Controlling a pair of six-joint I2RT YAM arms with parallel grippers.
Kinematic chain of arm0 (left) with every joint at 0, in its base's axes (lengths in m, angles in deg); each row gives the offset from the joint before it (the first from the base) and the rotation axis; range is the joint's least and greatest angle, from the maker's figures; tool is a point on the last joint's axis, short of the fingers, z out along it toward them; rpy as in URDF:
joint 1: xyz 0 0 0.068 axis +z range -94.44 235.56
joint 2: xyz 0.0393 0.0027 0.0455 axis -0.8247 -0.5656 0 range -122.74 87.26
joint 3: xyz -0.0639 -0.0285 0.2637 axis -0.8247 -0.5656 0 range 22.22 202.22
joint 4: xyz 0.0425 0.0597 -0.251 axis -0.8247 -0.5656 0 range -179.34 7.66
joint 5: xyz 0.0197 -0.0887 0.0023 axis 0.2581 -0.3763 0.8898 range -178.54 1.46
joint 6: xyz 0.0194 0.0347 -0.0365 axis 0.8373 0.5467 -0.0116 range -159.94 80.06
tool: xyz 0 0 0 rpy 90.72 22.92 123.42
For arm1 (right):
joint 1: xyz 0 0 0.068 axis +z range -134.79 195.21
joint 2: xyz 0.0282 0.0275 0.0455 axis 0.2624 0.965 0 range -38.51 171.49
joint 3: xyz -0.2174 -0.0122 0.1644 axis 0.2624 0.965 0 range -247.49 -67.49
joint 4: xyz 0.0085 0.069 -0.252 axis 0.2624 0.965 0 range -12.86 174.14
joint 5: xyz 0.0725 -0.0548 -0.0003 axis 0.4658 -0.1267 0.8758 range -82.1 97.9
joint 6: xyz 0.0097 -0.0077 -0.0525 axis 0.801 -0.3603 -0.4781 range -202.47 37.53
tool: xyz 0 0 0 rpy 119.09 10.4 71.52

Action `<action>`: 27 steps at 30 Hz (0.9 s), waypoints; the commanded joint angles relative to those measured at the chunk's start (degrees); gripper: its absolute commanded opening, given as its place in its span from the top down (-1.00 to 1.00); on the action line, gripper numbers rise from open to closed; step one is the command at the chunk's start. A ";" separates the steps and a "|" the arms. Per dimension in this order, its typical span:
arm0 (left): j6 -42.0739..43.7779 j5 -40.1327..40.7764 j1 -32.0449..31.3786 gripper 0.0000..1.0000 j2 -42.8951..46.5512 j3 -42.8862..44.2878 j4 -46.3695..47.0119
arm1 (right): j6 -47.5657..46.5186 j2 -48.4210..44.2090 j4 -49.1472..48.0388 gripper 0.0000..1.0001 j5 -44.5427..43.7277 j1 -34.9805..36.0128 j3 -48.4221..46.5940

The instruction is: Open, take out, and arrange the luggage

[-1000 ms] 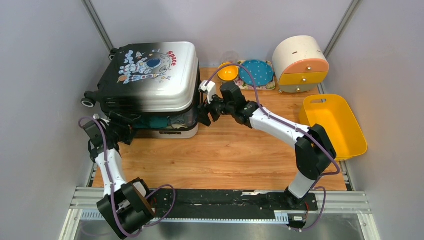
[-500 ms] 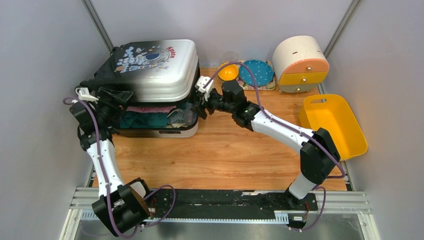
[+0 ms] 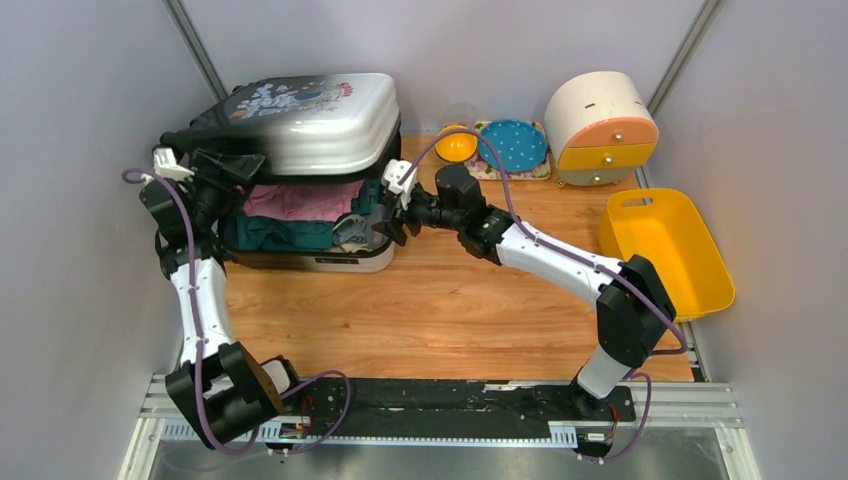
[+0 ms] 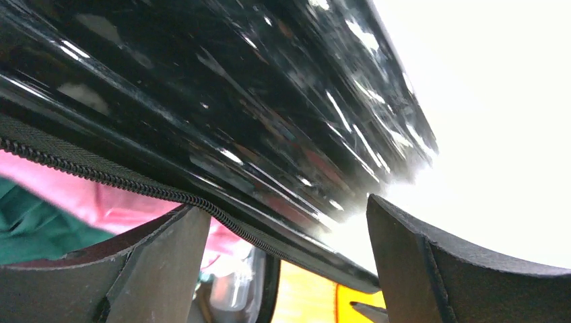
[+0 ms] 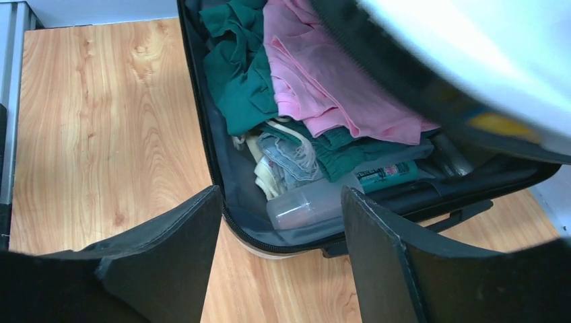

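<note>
Opening step: silver-white hard-shell astronaut-print suitcase (image 3: 310, 110) sits far-left on wooden table (image 3: 450, 300), lid half raised; left gripper (image 3: 235, 172) spread wide under lid rim, clamping nothing; right gripper (image 3: 388, 215) spread wide, empty, beside open corner. Next probably: swing lid fully back, then pick pink garment (image 5: 323, 81).

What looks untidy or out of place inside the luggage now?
In the luggage, the pink garment and green garment lie crumpled in a heap, not folded. A bottle and a tube lie loose beside them. Nothing looks spilled or broken.
</note>
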 commanded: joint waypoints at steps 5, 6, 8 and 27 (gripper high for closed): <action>1.37 2.38 -3.04 -0.86 -3.46 11.94 20.62 | -0.99 0.60 2.00 -0.34 8.64 0.54 -2.99; 3.03 2.82 -3.31 -0.85 -5.30 14.12 21.94 | -1.08 1.04 2.72 -0.33 9.62 0.71 -3.52; 4.18 4.57 -4.10 -0.86 -7.59 16.68 21.61 | -1.87 3.23 5.52 -0.37 10.94 1.68 -4.92; 8.92 8.97 -6.91 -0.86 -21.93 27.86 25.56 | -3.72 25.29 18.99 -0.49 4.09 10.56 -26.20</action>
